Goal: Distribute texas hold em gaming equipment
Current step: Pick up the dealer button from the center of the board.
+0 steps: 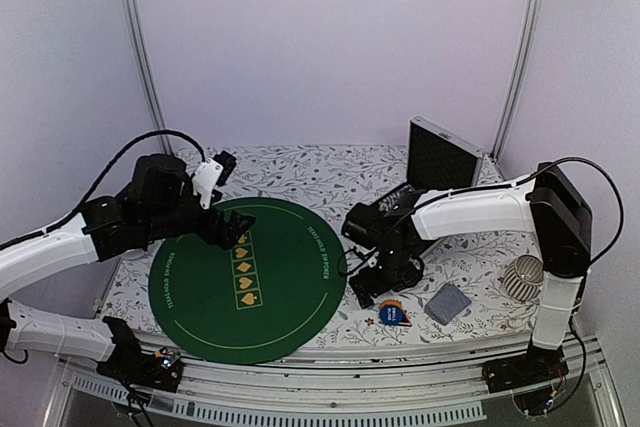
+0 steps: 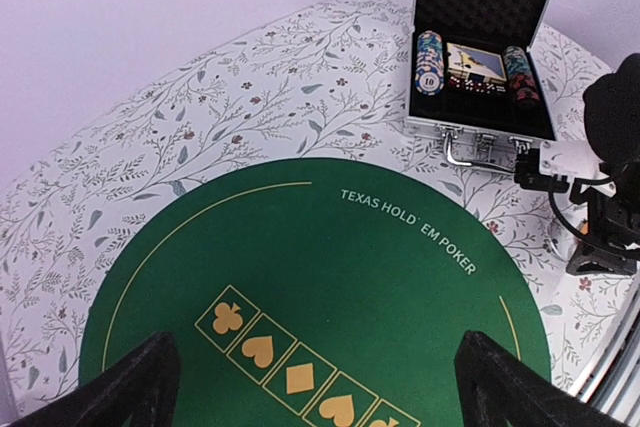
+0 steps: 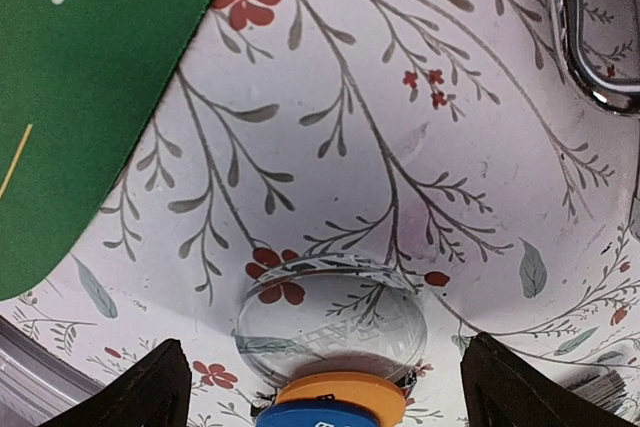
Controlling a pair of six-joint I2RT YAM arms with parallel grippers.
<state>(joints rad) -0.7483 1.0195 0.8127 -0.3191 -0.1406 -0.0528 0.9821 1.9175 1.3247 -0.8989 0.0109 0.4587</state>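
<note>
Centrally, clear disc [image 3: 332, 322] between right fingers [image 3: 140, 397]

Green mat [image 1: 290, 292], white floral tablecloth [image 1: 320, 172], orange disc [image 3: 340, 390], grey-blue cards [image 1: 448, 303].

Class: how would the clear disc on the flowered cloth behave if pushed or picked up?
The clear disc looks glossy, so probably slippery. Lying flat and low, it would likely slide, not roll. It seems thin, probably light.

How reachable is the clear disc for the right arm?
Probably yes: the open right gripper hangs over the clear disc, nothing between; only the orange disc crowds one edge.
</note>
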